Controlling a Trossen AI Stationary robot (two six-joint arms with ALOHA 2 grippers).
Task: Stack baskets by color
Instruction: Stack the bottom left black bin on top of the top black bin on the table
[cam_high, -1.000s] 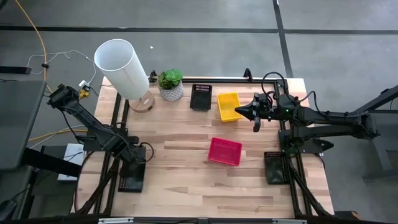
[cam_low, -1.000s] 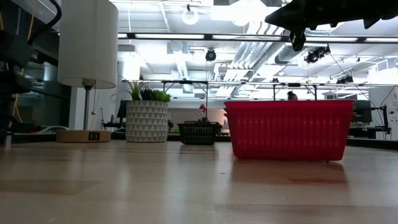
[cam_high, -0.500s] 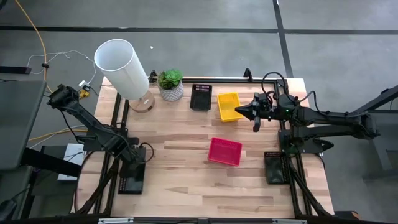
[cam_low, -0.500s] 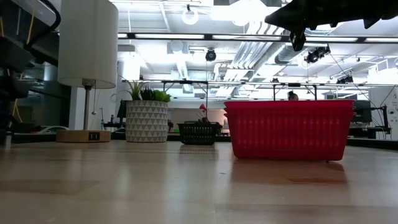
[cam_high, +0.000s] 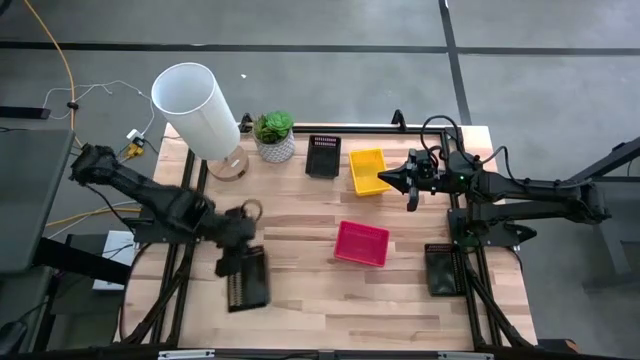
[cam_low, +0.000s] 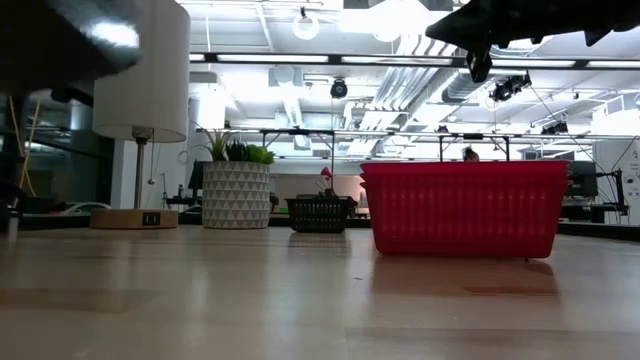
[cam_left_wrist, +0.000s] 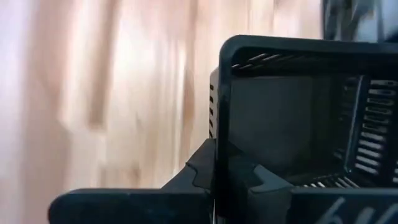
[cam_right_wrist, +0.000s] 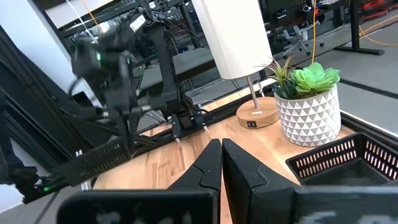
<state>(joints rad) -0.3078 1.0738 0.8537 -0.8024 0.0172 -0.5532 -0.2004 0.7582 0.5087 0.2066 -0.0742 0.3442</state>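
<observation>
The left gripper (cam_high: 237, 262) is clamped on the rim of a black basket (cam_high: 247, 279), which hangs just below it over the table's (cam_high: 300, 310) left side. The pinch takes only one thin wall, as the left wrist view shows, so my worry is that the basket swings or slips free on a fast carry. Tilted like that, it could also catch a rim instead of nesting. A second black basket (cam_high: 323, 156) sits well away, near the plant pot (cam_high: 275, 138), with the lamp (cam_high: 200, 105) beyond. The red basket (cam_high: 361, 243) lies between the two grippers, nearer the right. The right gripper (cam_high: 411, 183), fingers together and holding nothing, hovers just beside the yellow basket (cam_high: 368, 171). A low pass could clip it. All five baskets look empty
</observation>
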